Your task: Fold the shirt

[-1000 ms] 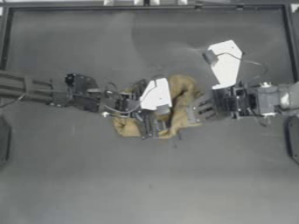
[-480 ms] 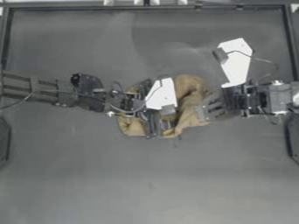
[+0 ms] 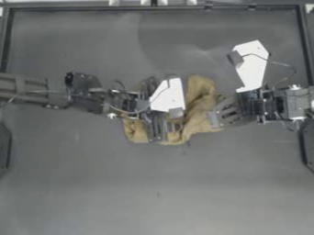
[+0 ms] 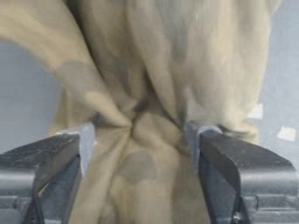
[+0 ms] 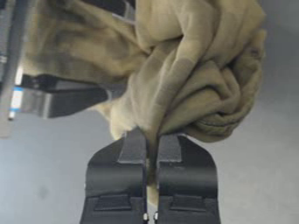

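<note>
Shirt [image 3: 199, 108] is lying bunched near the middle of the surface [image 3: 153, 183]. Left gripper [image 4: 140, 135] is sitting spread over the shirt's left part, fabric between its jaws. Right gripper [image 5: 151, 144] is pinching a fold at the shirt's right edge.

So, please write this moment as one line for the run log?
shirt: bunched at table centre, not folded | left claw: open, astride the fabric | right claw: shut on shirt edge
</note>
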